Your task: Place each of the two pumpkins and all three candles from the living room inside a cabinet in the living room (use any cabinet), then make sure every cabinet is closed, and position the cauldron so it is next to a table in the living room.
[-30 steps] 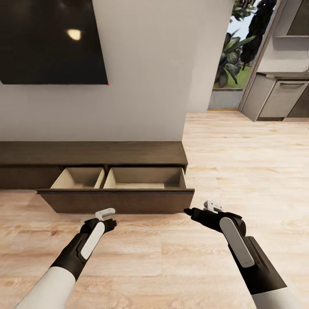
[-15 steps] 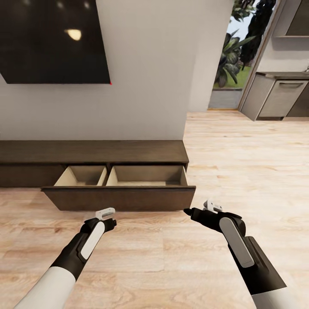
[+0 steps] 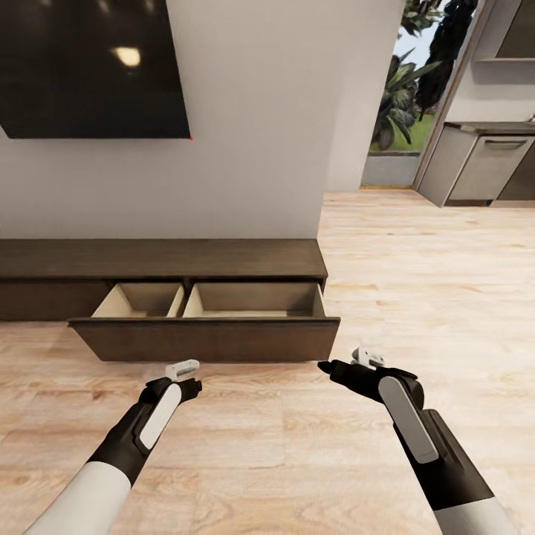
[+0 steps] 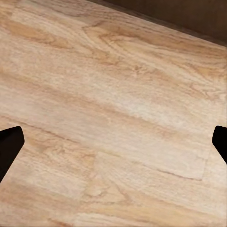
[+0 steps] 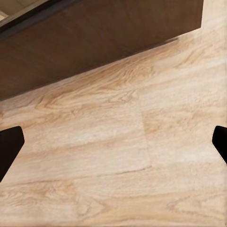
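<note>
The cabinet (image 3: pixel 160 261) stands against the wall, its drawer (image 3: pixel 204 338) pulled out over the plank floor (image 3: pixel 416 282), both compartments bare. The left gripper (image 3: pixel 195 385) and right gripper (image 3: pixel 324 366) hang just short of the drawer front, fingers spread, holding nothing. Open floor extends rightward.

the cabinet (image 3: pixel 160 260) is seen in dark-brown wood with a matt, faintly grained face; its open drawer (image 3: pixel 208 338) is lined with pale, smooth board. the floor (image 3: pixel 416 282) is laid in light wood planks, satin and visibly grained, also seen between both sets of spread jaws. a glossy black panel (image 3: pixel 89 67) is shown reflecting a lamp. the wall (image 3: pixel 253 134) is rendered matt and plain.
</note>
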{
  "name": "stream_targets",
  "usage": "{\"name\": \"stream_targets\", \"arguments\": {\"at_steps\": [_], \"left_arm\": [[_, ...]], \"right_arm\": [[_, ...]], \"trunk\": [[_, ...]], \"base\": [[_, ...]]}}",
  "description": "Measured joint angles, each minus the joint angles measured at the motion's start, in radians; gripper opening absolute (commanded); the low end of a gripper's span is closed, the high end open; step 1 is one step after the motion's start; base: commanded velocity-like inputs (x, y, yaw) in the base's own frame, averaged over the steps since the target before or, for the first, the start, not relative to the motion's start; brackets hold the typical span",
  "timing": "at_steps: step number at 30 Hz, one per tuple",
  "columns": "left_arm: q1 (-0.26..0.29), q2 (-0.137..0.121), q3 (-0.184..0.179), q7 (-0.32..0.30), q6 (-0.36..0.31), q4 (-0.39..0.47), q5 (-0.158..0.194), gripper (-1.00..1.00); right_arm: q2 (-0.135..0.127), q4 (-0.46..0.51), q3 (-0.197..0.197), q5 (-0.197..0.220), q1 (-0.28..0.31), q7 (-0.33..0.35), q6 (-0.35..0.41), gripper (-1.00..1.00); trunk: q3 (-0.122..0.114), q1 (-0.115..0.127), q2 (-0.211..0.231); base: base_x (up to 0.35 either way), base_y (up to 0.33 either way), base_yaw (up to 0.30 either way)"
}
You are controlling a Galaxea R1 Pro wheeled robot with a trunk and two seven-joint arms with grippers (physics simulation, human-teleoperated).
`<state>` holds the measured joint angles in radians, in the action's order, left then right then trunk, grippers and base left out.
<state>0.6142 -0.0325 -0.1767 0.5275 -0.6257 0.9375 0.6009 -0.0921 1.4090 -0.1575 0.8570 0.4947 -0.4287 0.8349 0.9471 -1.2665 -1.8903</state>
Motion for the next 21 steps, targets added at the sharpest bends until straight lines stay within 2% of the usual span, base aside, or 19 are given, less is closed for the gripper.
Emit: {"name": "stream_targets", "arguments": {"at_steps": [8, 11, 15, 17, 19, 20, 21], "left_arm": [[0.000, 0.002, -0.001, 0.000, 0.009, -0.004, -0.006, 1.00], [0.000, 0.006, -0.007, 0.001, 0.016, -0.011, -0.007, 1.00], [0.000, 0.011, -0.053, 0.001, 0.052, -0.014, -0.011, 1.00], [0.000, 0.010, -0.090, 0.001, 0.103, -0.019, -0.010, 1.00], [0.000, 0.010, -0.123, 0.001, 0.155, -0.039, -0.010, 1.00], [0.000, 0.010, -0.129, 0.001, 0.165, -0.044, -0.011, 1.00], [0.000, 0.009, -0.141, 0.001, 0.179, -0.052, -0.012, 1.00]], "right_arm": [[-0.001, -0.025, -0.008, -0.009, 0.000, -0.007, -0.015, 1.00], [-0.001, -0.108, -0.013, -0.025, 0.000, -0.006, -0.059, 1.00], [0.000, -0.157, -0.045, -0.099, 0.000, -0.005, -0.152, 1.00], [0.001, -0.165, -0.071, -0.152, 0.000, -0.001, -0.217, 1.00], [0.004, -0.171, -0.115, -0.200, 0.000, 0.001, -0.300, 1.00], [0.006, -0.173, -0.130, -0.210, 0.000, 0.001, -0.323, 1.00], [0.008, -0.183, -0.162, -0.226, 0.000, 0.001, -0.367, 1.00]], "trunk": [[0.025, -0.031, -0.056], [0.034, -0.042, -0.077], [0.047, -0.058, -0.105], [0.053, -0.065, -0.119], [0.060, -0.073, -0.133], [0.063, -0.077, -0.140], [0.066, -0.081, -0.147]], "base": [[0.000, 0.000, 0.000], [0.000, 0.000, 0.000], [0.000, 0.000, 0.000], [0.000, 0.000, 0.000], [0.000, 0.000, 0.000], [0.000, 0.000, 0.000], [0.000, 0.000, 0.000]]}}
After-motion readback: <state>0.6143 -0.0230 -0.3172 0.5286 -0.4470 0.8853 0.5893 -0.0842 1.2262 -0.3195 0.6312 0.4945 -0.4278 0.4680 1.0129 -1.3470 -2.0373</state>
